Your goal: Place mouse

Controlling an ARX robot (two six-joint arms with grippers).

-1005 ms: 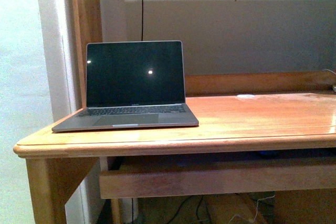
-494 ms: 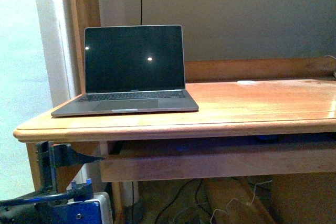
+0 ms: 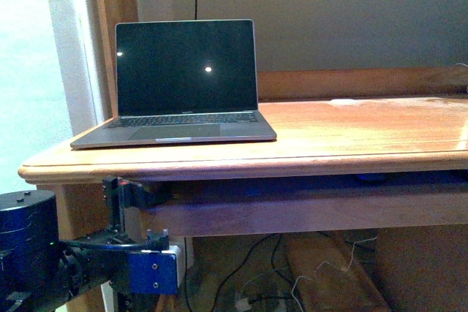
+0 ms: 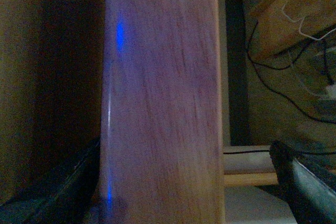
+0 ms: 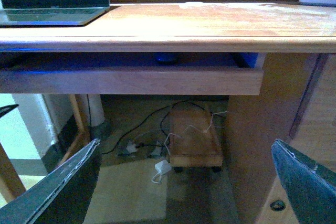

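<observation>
The mouse point(image 5: 168, 57) shows as a small dark rounded shape on the pull-out shelf point(image 5: 131, 80) under the desktop; in the front view it is a dim dark lump point(image 3: 369, 177) in the shelf's shadow. My left gripper point(image 3: 137, 192) is open below the desk's left front edge. In its wrist view the left gripper point(image 4: 191, 184) has its jaws on either side of a wooden board point(image 4: 163, 103). My right gripper point(image 5: 186, 182) is open and empty, low in front of the desk and well short of the mouse.
An open laptop point(image 3: 179, 85) with a dark screen sits on the left of the wooden desk point(image 3: 351, 144). A small wheeled wooden stand point(image 5: 194, 135), cables and a white adapter point(image 5: 161, 167) lie on the floor under the desk. A desk side panel point(image 5: 262, 129) rises on the right.
The desk and laptop have shifted upward in the front view. My left arm has risen into view at the lower left, its gripper now just under the desk edge.
</observation>
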